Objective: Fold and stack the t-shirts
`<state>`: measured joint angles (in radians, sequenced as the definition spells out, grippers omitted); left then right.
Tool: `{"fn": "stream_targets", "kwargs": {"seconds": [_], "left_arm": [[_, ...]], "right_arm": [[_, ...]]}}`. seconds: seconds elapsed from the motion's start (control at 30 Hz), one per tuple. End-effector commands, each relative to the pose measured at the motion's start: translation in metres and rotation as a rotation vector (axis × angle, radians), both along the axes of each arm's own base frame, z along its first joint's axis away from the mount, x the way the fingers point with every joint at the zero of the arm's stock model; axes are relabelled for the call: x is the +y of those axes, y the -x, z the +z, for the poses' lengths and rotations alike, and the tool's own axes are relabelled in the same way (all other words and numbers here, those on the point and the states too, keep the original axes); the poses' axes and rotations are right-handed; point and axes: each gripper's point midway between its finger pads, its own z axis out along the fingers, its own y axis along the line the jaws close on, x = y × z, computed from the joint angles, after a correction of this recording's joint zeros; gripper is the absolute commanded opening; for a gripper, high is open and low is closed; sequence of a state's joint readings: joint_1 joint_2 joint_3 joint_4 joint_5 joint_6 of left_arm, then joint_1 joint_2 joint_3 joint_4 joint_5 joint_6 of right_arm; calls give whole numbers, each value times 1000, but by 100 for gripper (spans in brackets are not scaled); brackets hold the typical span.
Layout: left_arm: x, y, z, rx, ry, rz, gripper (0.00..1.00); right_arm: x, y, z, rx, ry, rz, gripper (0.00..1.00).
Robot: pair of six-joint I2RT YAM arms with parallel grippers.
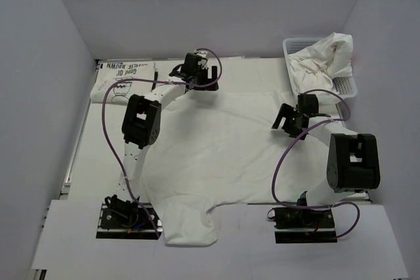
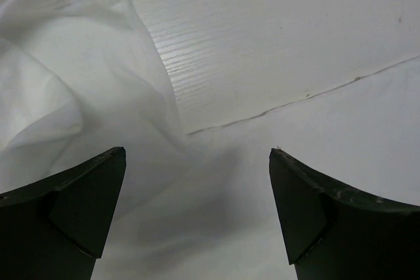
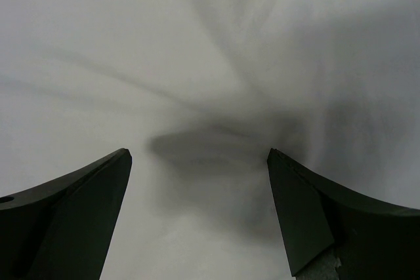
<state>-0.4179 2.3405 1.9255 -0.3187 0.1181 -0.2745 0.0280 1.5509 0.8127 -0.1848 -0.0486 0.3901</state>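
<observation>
While the left gripper (image 2: pixel 197 155) is hovering with jaws parted over the far edge of the spread white t-shirt (image 1: pixel 223 155), the right gripper (image 3: pixel 199 155), jaws likewise apart, is hanging above its right side. The shirt is lying lengthwise across the desk (image 2: pixel 262 31), one sleeve pointing nearward, its collar hard to make out.

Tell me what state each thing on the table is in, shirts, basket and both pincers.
Spread t-shirt: laid flat in the middle, wrinkled, unfolded.
Folded t-shirt: folded, far left, lettering up.
Basket: upright, far right, holding cloth.
Crumpled t-shirts: bunched in the basket, unfolded.
Left pincer: open, empty, at the spread t-shirt's far edge.
Right pincer: open, empty, over that shirt.
</observation>
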Motion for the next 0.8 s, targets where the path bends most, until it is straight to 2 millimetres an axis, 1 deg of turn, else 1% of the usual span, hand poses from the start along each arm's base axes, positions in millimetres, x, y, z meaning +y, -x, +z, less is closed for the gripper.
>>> {"fn": "stream_targets", "kwargs": {"seconds": [0.0, 0.03, 0.13, 0.2, 0.23, 0.27, 0.3, 0.33, 0.37, 0.4, 0.47, 0.5, 0.53, 0.57, 0.6, 0.63, 0.67, 0.7, 0.73, 0.77], "left_arm": [[17, -14, -6, -16, -54, 36, 100], [17, -20, -1, -34, -55, 47, 100], [24, -29, -12, -31, -84, 96, 100], [32, -33, -19, -19, -123, 144, 100], [47, -44, -20, -43, -183, 220, 100], [61, -47, -23, -37, -221, 263, 100], [73, -56, -18, -55, -229, 311, 100], [81, -58, -17, -68, -258, 348, 100], [96, -68, -16, -101, -278, 385, 100], [122, -75, -17, -119, -343, 463, 100], [143, -86, -10, -152, -374, 540, 100], [155, -97, 3, -182, -371, 571, 100], [165, -101, 4, -197, -396, 587, 100], [164, -104, 7, -213, -394, 586, 100], [170, -111, 19, -241, -375, 606, 100], [174, -116, 25, -256, -361, 601, 100], [170, -116, 24, -253, -348, 583, 100], [165, -121, 31, -276, -329, 562, 100], [155, -126, 47, -308, -278, 529, 100], [149, -128, 56, -329, -264, 490, 100]], "right_arm": [[-5, 5, -6, 37, 18, -18, 90], [-7, 6, -7, 45, 23, -27, 90], [-9, 7, -12, 62, 31, -39, 90], [-9, 9, -14, 79, 31, -43, 90], [-9, 9, -14, 86, 31, -45, 90], [-15, 10, -17, 97, 55, -62, 90], [-16, 11, -18, 102, 59, -66, 90], [-19, 12, -20, 106, 69, -73, 90], [-19, 14, -21, 114, 70, -75, 90], [-20, 13, -21, 109, 71, -74, 90], [-21, 13, -22, 113, 74, -75, 90], [-22, 12, -22, 115, 80, -79, 90], [-23, 13, -23, 122, 88, -79, 90], [-24, 13, -23, 122, 87, -82, 90], [-24, 12, -22, 113, 93, -63, 90], [-18, 6, -17, 81, 64, -42, 90], [-16, 6, -17, 74, 62, -29, 90], [-17, 4, -14, 59, 74, -16, 90], [-7, 1, -8, 32, 30, 19, 90], [-7, 0, -6, 22, 28, 25, 90]]}}
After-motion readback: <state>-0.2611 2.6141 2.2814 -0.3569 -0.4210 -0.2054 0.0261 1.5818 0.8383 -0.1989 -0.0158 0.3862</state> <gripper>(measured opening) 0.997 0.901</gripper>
